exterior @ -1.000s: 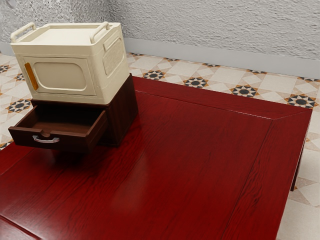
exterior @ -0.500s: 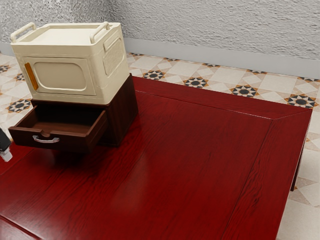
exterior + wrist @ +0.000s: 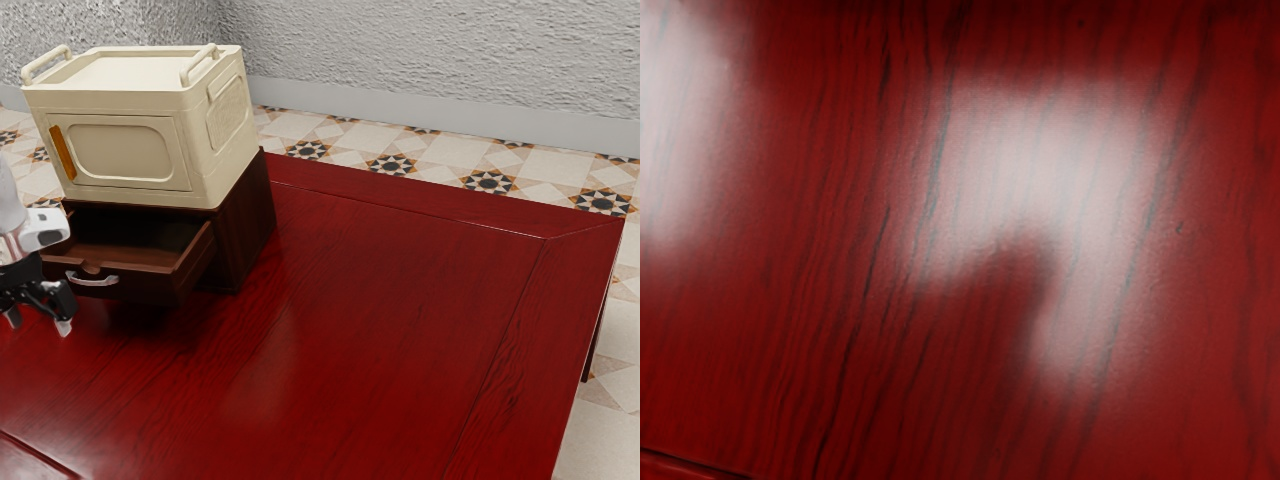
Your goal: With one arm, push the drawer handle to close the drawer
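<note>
My pincer (image 3: 38,321) hangs with its fingers apart, gripping nothing, near the handle (image 3: 92,281) of the pulled-out drawer (image 3: 140,286); the cropped arm (image 3: 9,200) hides one front corner. Beyond: glossy red table (image 3: 400,330), patterned floor (image 3: 430,158), rough grey wall (image 3: 430,50).

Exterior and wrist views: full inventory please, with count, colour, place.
table: one, red, under the cabinet; its surface fills out the wrist view too
cabinet: one, dark brown, on the table
drawer: one, dark brown, pulled out of the cabinet
handle: one, silvery, on the drawer's front
box: one, cream, on the cabinet
rails: two, cream, atop the box
strip: one, orange, on the box's front
walls: two, grey, behind
floor: one, pale patterned tiles, around the table
arm: one, whitish, exterior view's left edge
gripper: one, black with pale tips, open, near the drawer's front
</note>
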Robot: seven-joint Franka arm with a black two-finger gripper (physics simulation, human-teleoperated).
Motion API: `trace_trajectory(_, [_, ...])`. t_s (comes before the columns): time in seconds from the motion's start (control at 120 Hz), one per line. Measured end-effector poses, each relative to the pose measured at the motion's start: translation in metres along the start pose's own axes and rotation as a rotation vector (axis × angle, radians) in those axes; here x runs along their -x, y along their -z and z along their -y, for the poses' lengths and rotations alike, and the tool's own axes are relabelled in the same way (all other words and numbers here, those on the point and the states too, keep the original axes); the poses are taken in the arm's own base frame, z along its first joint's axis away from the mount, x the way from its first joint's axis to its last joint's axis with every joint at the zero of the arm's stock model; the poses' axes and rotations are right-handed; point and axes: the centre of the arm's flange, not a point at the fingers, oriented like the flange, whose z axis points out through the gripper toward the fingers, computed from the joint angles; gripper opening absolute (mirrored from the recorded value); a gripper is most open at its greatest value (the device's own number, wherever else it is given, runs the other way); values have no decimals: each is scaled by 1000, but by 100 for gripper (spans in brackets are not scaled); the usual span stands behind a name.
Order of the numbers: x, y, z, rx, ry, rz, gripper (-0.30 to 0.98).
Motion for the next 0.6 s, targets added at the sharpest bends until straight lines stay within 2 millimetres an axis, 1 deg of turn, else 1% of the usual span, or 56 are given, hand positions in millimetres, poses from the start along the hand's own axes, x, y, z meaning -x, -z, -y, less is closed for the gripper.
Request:
trace_trajectory(0.075, [-10, -3, -1, -9, -4, -23, 66])
trace_trajectory(0.158, [-17, -4, -2, -13, -8, -47, 66])
trace_trajectory(0.308, [-22, -8, 0, -10, -1, -68, 65])
trace_trajectory(0.467, [-29, -11, -3, -12, -7, -80, 64])
trace_trajectory(0.508, [-31, -13, -5, -12, -11, -83, 59])
trace_trajectory(0.6, [-34, -16, -4, -10, -4, -91, 34])
